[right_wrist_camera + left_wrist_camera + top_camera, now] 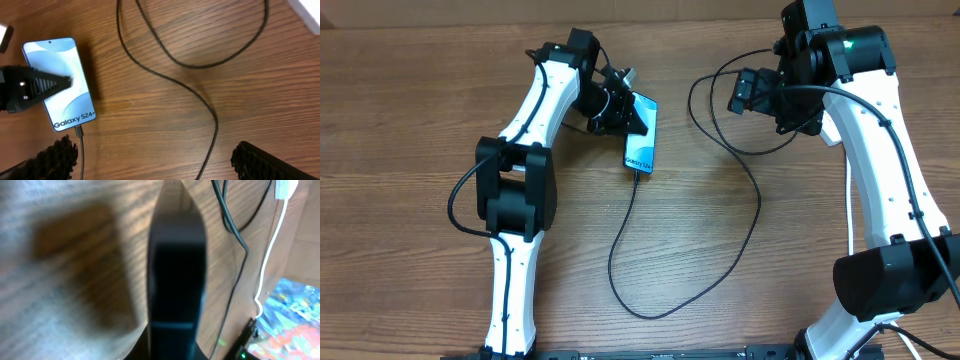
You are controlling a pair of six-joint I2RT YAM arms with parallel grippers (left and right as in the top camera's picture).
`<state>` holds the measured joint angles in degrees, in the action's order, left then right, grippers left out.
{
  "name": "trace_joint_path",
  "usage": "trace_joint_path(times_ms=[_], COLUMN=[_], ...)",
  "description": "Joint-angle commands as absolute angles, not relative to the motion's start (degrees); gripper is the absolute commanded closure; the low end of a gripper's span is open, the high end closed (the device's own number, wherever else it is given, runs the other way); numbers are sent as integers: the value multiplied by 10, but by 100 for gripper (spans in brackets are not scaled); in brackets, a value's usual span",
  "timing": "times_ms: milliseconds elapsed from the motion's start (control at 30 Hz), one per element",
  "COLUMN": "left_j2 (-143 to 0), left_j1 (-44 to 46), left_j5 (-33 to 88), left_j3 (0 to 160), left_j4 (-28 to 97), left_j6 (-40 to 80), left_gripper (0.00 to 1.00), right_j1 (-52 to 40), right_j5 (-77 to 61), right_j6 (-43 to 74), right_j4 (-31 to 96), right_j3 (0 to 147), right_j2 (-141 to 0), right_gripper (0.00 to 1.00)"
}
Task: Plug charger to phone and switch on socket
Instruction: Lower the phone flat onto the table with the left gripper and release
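Black charger [620,250] cable leaves the lower short edge of the phone [642,135], sweeps down toward 6 o'clock on the table [800,250], then climbs to a loop at about 1 o'clock beneath my right arm. Finding: in the right wrist view the connector tip [79,131] sits against the phone's bottom edge, so I judge the plugging step done or all but done. The phone is held up off the table, screen up, at 12 o'clock from table centre. My left gripper [625,112] holds the phone's upper left part. Its shut fingers grip the handset by its edge, most likely so that it cannot slide against the cable's pull. That gripper is pressed together, though its own camera gives only a blurred dark shape. My right gripper [154,147] hangs above the table with fingers spread wide and nothing between them. Free cable passes below it, and the posture suits pressing a switch. As to the socket: not confirmed. A white edge [307,7] at 1 o'clock in the right wrist view and a white cord [270,245] in the left wrist view suggest it lies off the far right side. Outstanding, in my judgement: the switch.
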<state>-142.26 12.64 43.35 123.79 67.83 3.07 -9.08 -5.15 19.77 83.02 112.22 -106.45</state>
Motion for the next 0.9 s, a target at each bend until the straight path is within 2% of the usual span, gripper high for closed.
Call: trace_joint_path(times_ms=[0, 600, 633, 700, 867], left_j2=[-1431, -1478, -1478, -1478, -1478], left_j1=[124, 123, 123, 123, 123], left_j5=[446, 423, 412, 393, 350], left_j3=[1241, 1241, 1241, 1241, 1241], left_j4=[662, 643, 643, 647, 657], left_j6=[40, 73, 73, 73, 74], left_gripper=[96, 95, 94, 85, 83], right_j1=[-88, -88, -88, -88, -88], right_j5=[-30, -37, -37, -37, -37], right_j6=[211, 213, 213, 213, 213], right_j4=[826, 815, 815, 816, 815], right_j3=[1132, 1132, 1132, 1132, 1132], right_j2=[-1058, -1058, -1058, -1058, -1058], right_gripper=[0, 0, 0, 0, 0])
